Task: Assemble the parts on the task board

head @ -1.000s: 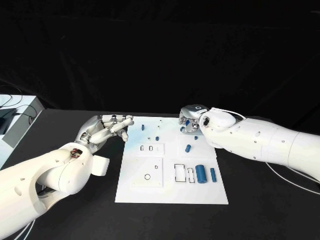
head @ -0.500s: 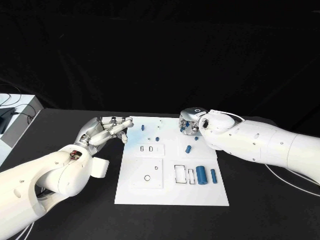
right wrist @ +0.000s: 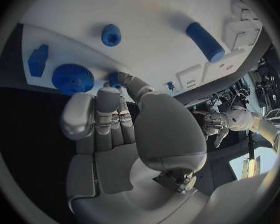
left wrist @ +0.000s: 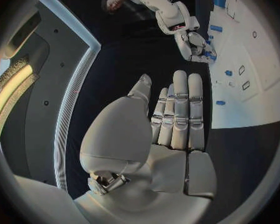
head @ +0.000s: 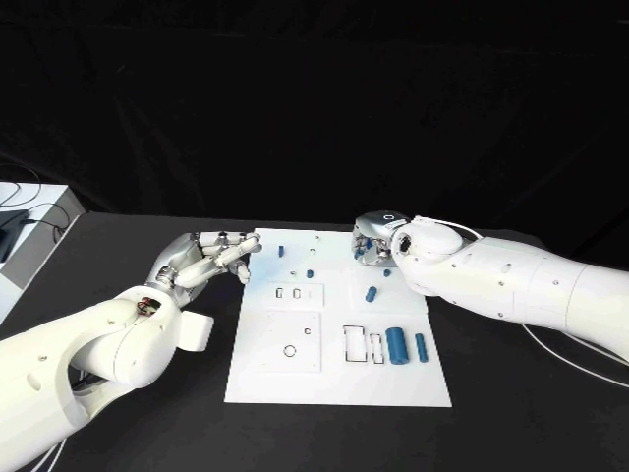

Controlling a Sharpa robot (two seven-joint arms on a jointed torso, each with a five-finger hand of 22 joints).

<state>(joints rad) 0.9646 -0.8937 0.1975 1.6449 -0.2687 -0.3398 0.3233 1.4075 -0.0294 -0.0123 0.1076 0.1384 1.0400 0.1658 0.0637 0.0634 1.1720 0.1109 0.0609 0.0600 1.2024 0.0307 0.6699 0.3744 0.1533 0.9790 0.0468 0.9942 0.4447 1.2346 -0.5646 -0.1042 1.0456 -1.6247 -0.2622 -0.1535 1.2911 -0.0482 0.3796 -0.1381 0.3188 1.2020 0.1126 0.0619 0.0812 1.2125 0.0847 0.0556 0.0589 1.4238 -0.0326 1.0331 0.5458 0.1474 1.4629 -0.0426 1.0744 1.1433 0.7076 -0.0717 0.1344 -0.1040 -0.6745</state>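
2 hands sit at the far end of the white board [head: 340, 379] — the left hand [head: 208, 257] just off its left edge, fingers straight and side by side, holding nothing. The right hand [head: 372, 243] rests at the board's far right corner, fingertips [right wrist: 112, 92] touching a small blue peg [right wrist: 114, 78] beside a blue gear [right wrist: 72, 78]. Whether it pinches the peg, I cannot tell. 2 blue cylinders [head: 395, 345] lie near the board's right edge.
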